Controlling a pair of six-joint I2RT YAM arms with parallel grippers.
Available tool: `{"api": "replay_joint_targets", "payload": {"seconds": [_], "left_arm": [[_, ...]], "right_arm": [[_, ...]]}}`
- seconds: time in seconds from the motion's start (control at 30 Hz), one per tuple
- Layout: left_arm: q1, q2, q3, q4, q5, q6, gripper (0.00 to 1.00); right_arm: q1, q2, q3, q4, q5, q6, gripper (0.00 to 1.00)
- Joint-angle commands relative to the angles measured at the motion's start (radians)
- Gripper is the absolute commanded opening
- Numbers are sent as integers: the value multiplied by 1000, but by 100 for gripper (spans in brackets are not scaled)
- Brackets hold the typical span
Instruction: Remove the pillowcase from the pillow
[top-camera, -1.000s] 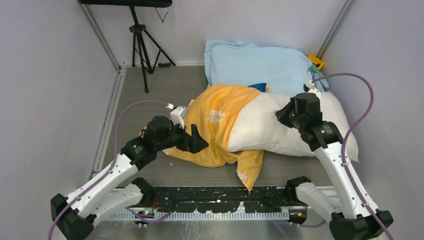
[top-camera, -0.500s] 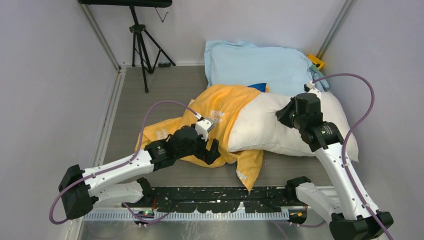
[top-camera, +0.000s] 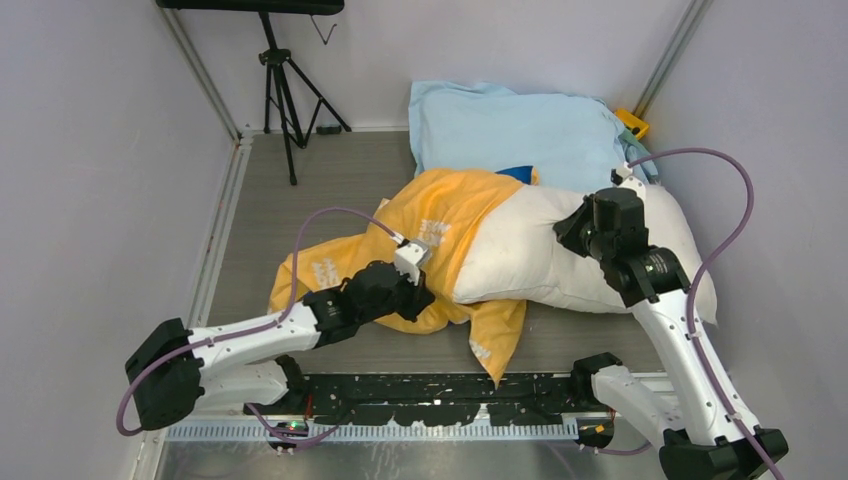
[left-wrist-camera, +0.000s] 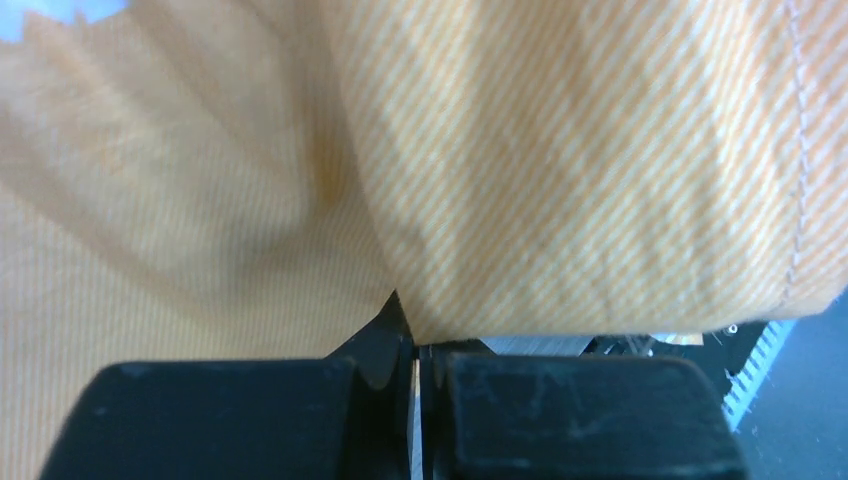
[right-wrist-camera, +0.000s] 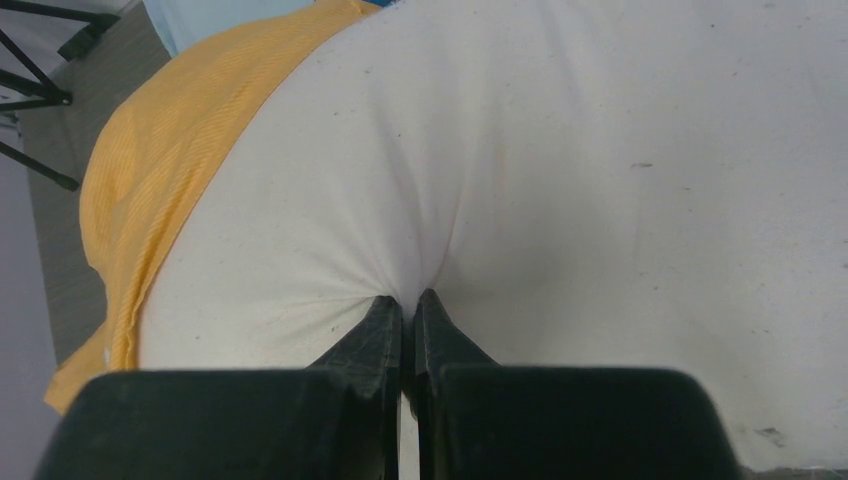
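pillowcase (top-camera: 440, 215) sleeves the left end of the pillow (top-camera: 540, 250), whose long axis runs left-right. left gripper (top-camera: 418, 297), the nearer, is clamped on its near fold, so the pull goes leftward. right gripper (top-camera: 572, 232) pinches the pillow's skin. 1 second ago the left jaws stood apart, further left.

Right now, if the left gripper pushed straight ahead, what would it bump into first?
The orange pillowcase; the left gripper is shut on its fabric. The white pillow probably lies just behind, though depth is unclear.
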Motion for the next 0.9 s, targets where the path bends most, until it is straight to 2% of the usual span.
{"api": "replay_joint_targets", "payload": {"seconds": [0.0, 0.1, 0.23, 0.37, 0.47, 0.6, 0.7, 0.77, 0.87], "left_arm": [[11, -117, -56, 20, -155, -62, 0], [120, -219, -82, -100, -200, -141, 0], [407, -382, -102, -327, -164, -266, 0], [652, -496, -110, -448, -140, -283, 0], [795, -501, -92, -506, -107, -299, 0], [923, -464, -57, -568, -114, -343, 0], [979, -449, -28, -590, -134, -374, 0], [988, -448, -5, -607, -180, -388, 0], [989, -459, 45, -654, -319, -400, 0]], "right_arm": [[-5, -59, 31, 116, 77, 33, 0], [-5, -87, 28, 98, 179, 44, 0], [-5, -161, 17, 89, 313, 64, 0], [-5, -243, -2, 102, 395, 65, 0], [-4, -285, -8, 102, 444, 64, 0], [-5, -333, -1, 107, 476, 56, 0], [-5, -354, 24, 132, 505, 32, 0], [-5, -351, 60, 151, 525, 18, 0], [-4, -332, 112, 172, 561, 7, 0]]}}
